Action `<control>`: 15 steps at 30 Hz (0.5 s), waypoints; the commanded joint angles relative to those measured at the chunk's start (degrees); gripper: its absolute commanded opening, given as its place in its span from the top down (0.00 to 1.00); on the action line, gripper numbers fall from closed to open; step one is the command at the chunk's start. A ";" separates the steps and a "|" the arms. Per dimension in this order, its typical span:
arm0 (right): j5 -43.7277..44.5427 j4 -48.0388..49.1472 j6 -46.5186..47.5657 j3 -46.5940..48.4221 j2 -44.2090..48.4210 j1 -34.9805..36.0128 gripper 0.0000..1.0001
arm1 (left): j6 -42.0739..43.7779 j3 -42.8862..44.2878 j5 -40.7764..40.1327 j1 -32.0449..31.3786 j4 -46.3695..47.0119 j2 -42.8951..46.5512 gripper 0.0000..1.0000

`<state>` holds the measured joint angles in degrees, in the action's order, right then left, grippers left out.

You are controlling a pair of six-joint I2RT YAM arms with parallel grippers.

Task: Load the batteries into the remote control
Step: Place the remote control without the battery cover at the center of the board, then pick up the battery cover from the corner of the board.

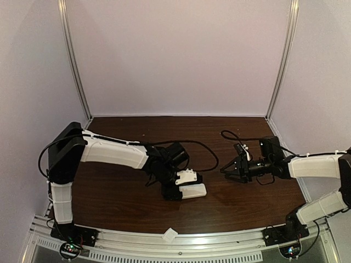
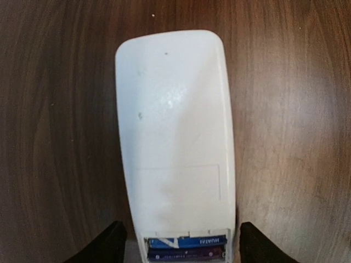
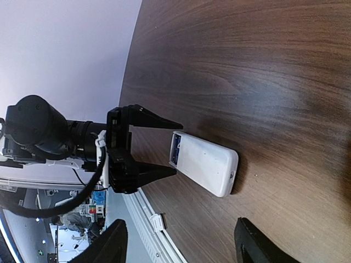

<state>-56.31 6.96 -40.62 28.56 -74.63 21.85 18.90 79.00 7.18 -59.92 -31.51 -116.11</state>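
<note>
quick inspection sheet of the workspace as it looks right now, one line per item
surface: dark wood-grain table, no damage seen
job's things: remote control lies back up, cover off; two batteries sit in its open bay
clutter: small white cover piece on the near metal rail
grippers: left tool open, straddling the remote's bay end; right tool open, empty
cables: black cable loops over the table beside the left arm
surroundings: plain pale walls, metal corner posts

We see remote control (image 2: 175,131): white plastic, smooth, faintly glossy | batteries (image 2: 186,247): shiny printed wraps, one blue, one purple | table (image 2: 55,137): dark wood grain, satin sheen | front rail (image 1: 230,244): ribbed bare metal
</note>
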 commanded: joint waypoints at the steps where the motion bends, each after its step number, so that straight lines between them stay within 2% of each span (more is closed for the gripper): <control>1: 1.96 -0.49 2.06 1.13 3.38 -0.31 0.32 | -5.56 -3.09 -2.95 0.25 1.73 10.75 0.27; 4: 2.22 -1.27 2.83 1.08 4.86 -0.31 0.32 | -9.90 -6.16 -3.43 0.24 1.91 17.27 0.27; 8: 1.29 -1.88 3.53 0.61 5.78 0.06 0.35 | -17.24 -11.26 -0.28 -1.96 0.49 22.32 0.34; 15: 1.31 -1.87 3.23 -1.25 7.33 1.50 0.38 | -30.46 -19.32 2.70 -11.36 2.08 22.22 0.46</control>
<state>-55.42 5.56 -37.93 28.51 -68.82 22.59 -1.67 63.79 6.83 -67.18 -30.02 -92.09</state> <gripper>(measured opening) 0.625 0.580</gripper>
